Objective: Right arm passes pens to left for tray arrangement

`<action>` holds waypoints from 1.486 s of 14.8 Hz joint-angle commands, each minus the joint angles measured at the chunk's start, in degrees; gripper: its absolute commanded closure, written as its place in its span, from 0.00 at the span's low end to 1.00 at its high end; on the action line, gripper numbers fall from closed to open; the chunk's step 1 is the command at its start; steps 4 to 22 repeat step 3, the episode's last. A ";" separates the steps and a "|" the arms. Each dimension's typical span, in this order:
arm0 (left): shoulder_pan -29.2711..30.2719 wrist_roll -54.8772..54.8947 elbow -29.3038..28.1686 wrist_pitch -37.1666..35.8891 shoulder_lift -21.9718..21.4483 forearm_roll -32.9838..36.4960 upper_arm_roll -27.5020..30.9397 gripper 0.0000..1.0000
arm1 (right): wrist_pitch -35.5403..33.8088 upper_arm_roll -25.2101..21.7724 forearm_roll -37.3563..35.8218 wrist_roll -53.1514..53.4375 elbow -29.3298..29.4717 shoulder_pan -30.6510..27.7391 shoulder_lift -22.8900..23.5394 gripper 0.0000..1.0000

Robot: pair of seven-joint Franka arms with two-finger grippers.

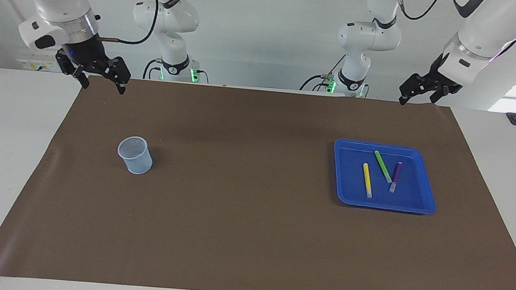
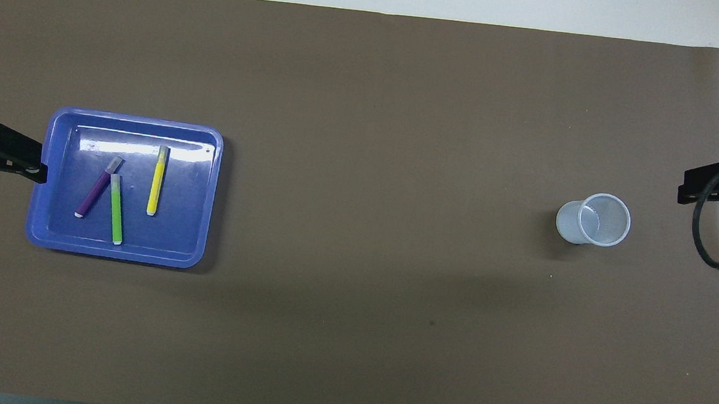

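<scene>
Three pens [image 1: 380,173] lie inside the tray [image 1: 340,171], long axes toward the robots; left end effector [image 1: 419,90] nearest, both empty and open, right end effector [image 1: 100,75] waiting.

mesh cup [image 1: 135,155]: pale blue, standing upright, left-middle of the facing view | brown mat [image 1: 242,218]: covers most of the frame | white table [image 1: 0,150]: peeks out at the edges

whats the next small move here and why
Probably none beyond parking: the yellow pen, green pen and purple pen all lie in the blue tray, the mesh cup looks empty, and the left hand and right hand hang open, holding nothing.
</scene>
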 commanded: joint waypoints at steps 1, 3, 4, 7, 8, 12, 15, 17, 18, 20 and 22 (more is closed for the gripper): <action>-0.54 0.60 -1.19 0.95 -1.59 -0.50 0.55 0.00 | -0.34 0.35 0.66 -1.65 -0.70 -0.84 -0.71 0.00; -0.54 0.60 -1.37 1.21 -1.59 -0.59 0.55 0.00 | -0.34 0.43 0.66 -1.65 -0.70 -0.84 -0.71 0.00; -0.54 0.60 -1.37 1.21 -1.59 -0.59 0.55 0.00 | -0.34 0.43 0.66 -1.65 -0.70 -0.84 -0.71 0.00; -0.54 0.60 -1.37 1.21 -1.59 -0.59 0.55 0.00 | -0.34 0.43 0.66 -1.65 -0.70 -0.84 -0.71 0.00; -0.54 0.60 -1.37 1.21 -1.59 -0.59 0.55 0.00 | -0.34 0.43 0.66 -1.65 -0.70 -0.84 -0.71 0.00; -0.54 0.60 -1.37 1.21 -1.59 -0.59 0.55 0.00 | -0.34 0.43 0.66 -1.65 -0.70 -0.84 -0.71 0.00; -0.54 0.60 -1.37 1.21 -1.59 -0.59 0.55 0.00 | -0.34 0.43 0.66 -1.65 -0.70 -0.84 -0.71 0.00; -0.54 0.60 -1.37 1.21 -1.59 -0.59 0.55 0.00 | -0.34 0.43 0.66 -1.65 -0.70 -0.84 -0.71 0.00; -0.54 0.60 -1.37 1.21 -1.59 -0.59 0.55 0.00 | -0.34 0.43 0.66 -1.65 -0.70 -0.84 -0.71 0.00; -0.54 0.60 -1.37 1.21 -1.59 -0.59 0.55 0.00 | -0.34 0.43 0.66 -1.65 -0.70 -0.84 -0.71 0.00; -0.54 0.60 -1.37 1.21 -1.59 -0.59 0.55 0.00 | -0.34 0.43 0.66 -1.65 -0.70 -0.84 -0.71 0.00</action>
